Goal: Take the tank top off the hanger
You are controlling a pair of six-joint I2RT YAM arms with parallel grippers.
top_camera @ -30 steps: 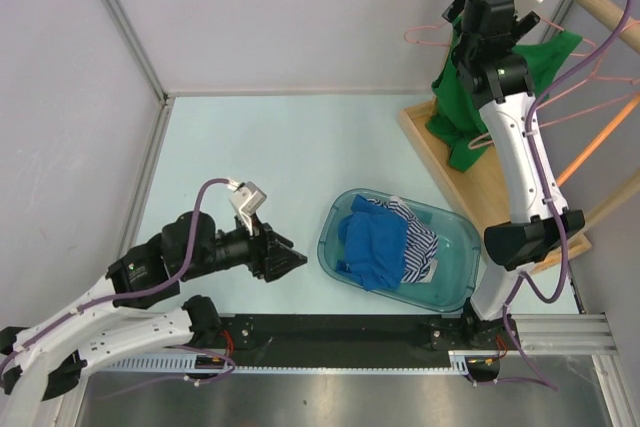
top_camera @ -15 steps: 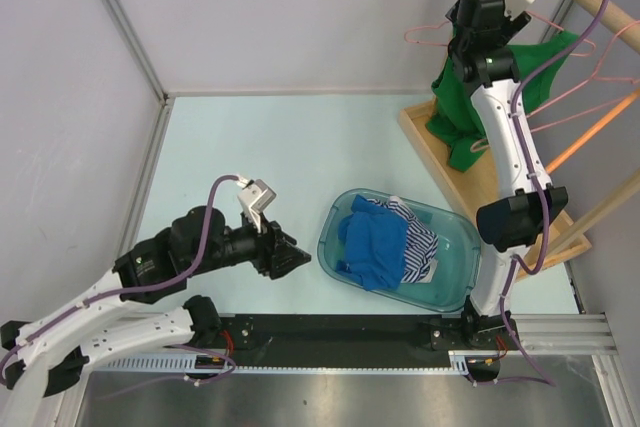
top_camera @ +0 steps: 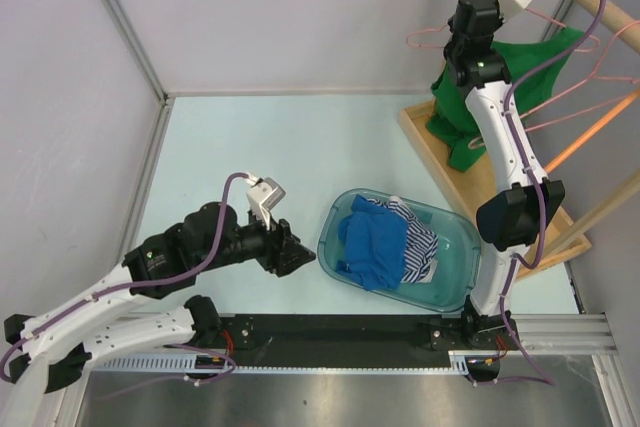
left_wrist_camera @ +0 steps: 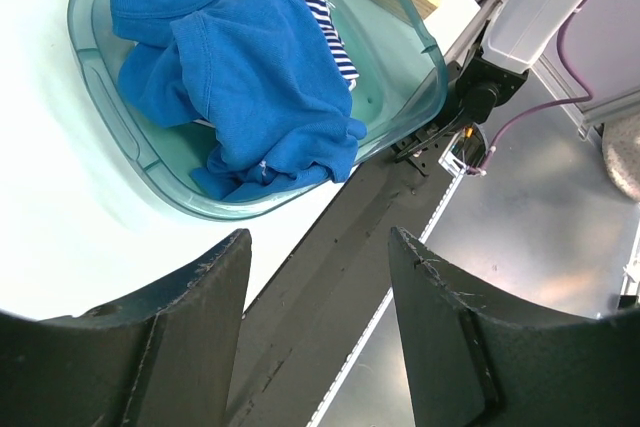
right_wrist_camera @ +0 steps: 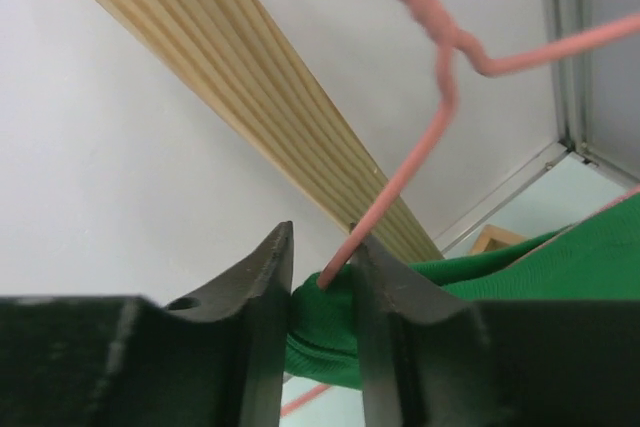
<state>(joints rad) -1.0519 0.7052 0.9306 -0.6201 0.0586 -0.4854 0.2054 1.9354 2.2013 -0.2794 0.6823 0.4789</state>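
Note:
The green tank top (top_camera: 455, 122) hangs on a pink wire hanger (top_camera: 425, 37) from the wooden rail (top_camera: 590, 2) at the back right. My right gripper (top_camera: 468, 39) is raised to the hanger's shoulder. In the right wrist view its gripper (right_wrist_camera: 322, 247) is shut on a bunched fold of the tank top (right_wrist_camera: 330, 332), and the hanger wire (right_wrist_camera: 440, 117) rises from the fabric against the right finger. My left gripper (top_camera: 298, 259) hovers well above the table beside the bin, open and empty (left_wrist_camera: 320, 237).
A teal plastic bin (top_camera: 335, 217) holding blue (top_camera: 375, 242) and striped clothes sits near the front, also in the left wrist view (left_wrist_camera: 100, 137). The rack's wooden base (top_camera: 490, 187) lies at the right. More pink hangers (top_camera: 600, 97) hang on the rail.
My right gripper moved down toward the hanger's shoulder and closed its jaws on the green fabric. My left gripper shifted a little right toward the bin, still open.

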